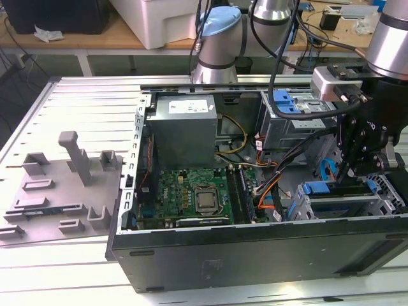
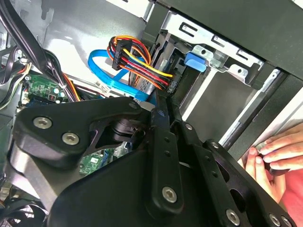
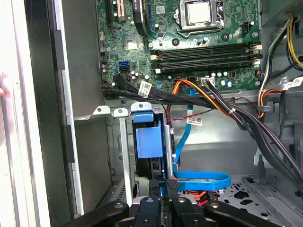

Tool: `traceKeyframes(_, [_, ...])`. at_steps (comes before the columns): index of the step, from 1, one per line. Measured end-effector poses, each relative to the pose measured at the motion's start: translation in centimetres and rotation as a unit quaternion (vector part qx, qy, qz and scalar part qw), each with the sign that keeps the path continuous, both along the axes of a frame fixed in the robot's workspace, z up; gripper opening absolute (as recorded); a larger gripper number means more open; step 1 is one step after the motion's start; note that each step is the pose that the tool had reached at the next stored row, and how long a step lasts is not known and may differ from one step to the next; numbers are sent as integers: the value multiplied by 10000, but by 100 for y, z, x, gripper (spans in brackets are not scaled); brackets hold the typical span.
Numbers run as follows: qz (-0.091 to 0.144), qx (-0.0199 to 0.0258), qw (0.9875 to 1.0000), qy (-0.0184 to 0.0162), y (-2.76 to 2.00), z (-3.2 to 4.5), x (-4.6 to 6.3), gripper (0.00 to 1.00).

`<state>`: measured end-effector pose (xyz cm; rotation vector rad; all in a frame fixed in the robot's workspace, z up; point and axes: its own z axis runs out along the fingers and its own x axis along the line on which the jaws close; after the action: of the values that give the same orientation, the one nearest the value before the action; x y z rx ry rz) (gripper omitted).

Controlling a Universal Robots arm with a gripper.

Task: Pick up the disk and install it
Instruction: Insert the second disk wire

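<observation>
The disk [image 1: 335, 189], silver with a blue plastic frame, stands on edge in the silver drive cage [image 1: 331, 209] at the case's front corner, on the exterior view's right. In the first wrist view the disk's blue frame [image 3: 147, 142] sits down between the cage walls [image 3: 106, 111]. My gripper [image 1: 347, 175] reaches down onto it from above. Its black fingers [image 3: 154, 184] are drawn close together around the disk's upper edge, with a strip of blue between them. The second wrist view shows the gripper [image 2: 161, 106] narrowed to a thin gap over the cage [image 2: 222, 52].
The open case holds a green motherboard [image 1: 191, 197], a grey power-supply box [image 1: 185, 127] and an upper cage with a blue latch [image 1: 287, 102]. A blue data cable [image 3: 203, 182] and coloured power wires [image 2: 137, 59] lie beside the cage. A person's hand [image 2: 277, 156] rests outside the case wall.
</observation>
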<state>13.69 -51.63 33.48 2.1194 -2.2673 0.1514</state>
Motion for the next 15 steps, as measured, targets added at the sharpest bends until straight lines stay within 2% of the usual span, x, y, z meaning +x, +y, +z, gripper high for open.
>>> traceKeyframes(4, [0,11,10000,0,2,-8,0,17])
traceKeyframes(6, [0,8,10000,0,1,-9,0,29])
traceKeyframes(7, [0,1,10000,0,0,-2,0,29])
traceKeyframes(8, [0,2,10000,0,0,0,0,36])
traceKeyframes(9, [0,0,10000,0,0,9,0,36])
traceKeyframes(15, [0,-1,10000,0,1,207,0,36])
